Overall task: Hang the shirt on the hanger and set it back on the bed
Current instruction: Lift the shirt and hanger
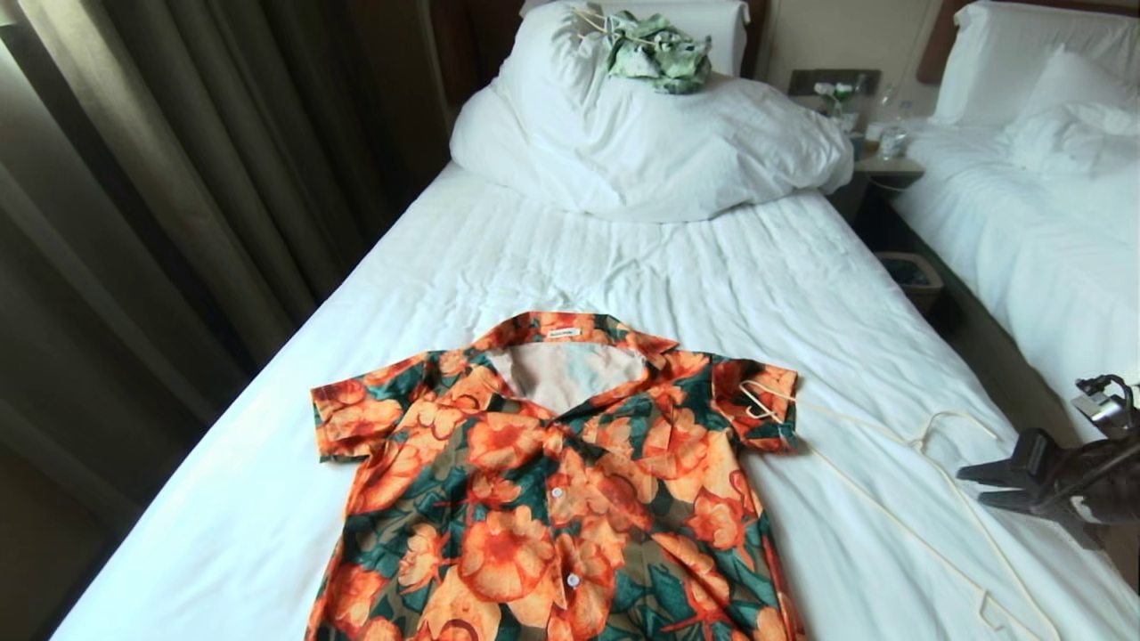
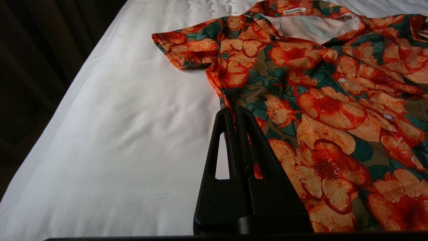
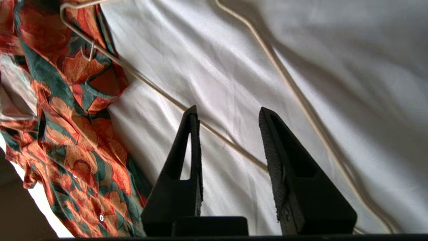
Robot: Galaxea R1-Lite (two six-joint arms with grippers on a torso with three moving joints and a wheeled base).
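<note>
I am bringing the right gripper [image 3: 227, 113], jaws parted and empty, toward the hanger [image 1: 899, 516] lying on the bed [image 1: 623, 258] beside the shirt [image 1: 552, 481], aiming to pinch one wire cleanly without catching sheet, while the left gripper [image 2: 235, 112] is waiting with its jaws closed.

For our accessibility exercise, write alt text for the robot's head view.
A flowered shirt lies flat on a white bed, a wire hanger beside it overlapping one sleeve. The right gripper enters, open, at the right edge.
</note>
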